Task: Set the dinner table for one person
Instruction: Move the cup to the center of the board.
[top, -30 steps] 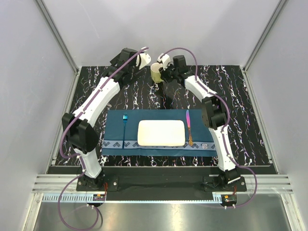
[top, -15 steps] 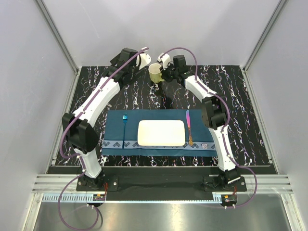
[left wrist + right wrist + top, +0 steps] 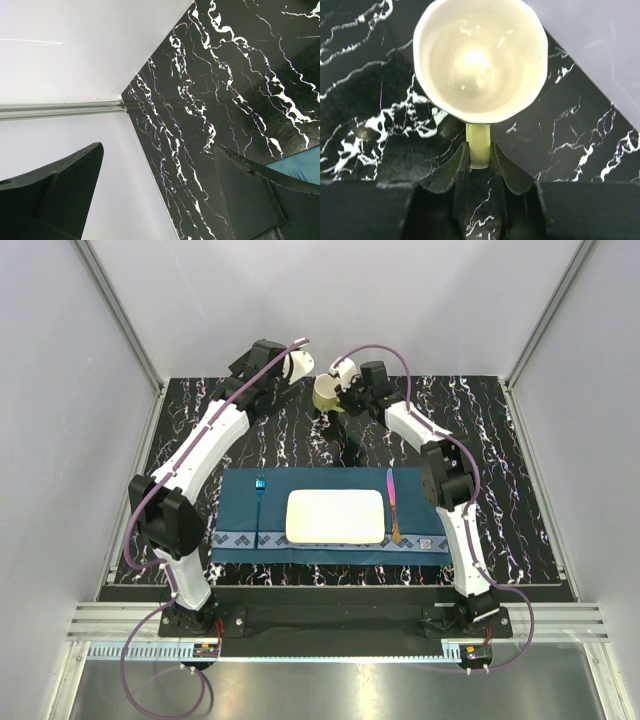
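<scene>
A pale yellow-green mug is at the back middle of the black marble-veined dinner table. My right gripper is shut on its handle. In the right wrist view I look down into the empty mug, and the handle is pinched between my right gripper's fingers. I cannot tell whether the mug rests on the table. My left gripper is open and empty, raised over the back of the table left of the mug. Its view shows tabletop, wall and a corner of the placemat.
A dark blue placemat lies near the front edge. A cream rectangular plate sits at its middle, a blue fork to the left and a pink knife to the right. White walls enclose the table's back and sides.
The right wrist has turned and shifted slightly at the back of the table, and the mug in it now looks tilted. The left arm has not moved.
</scene>
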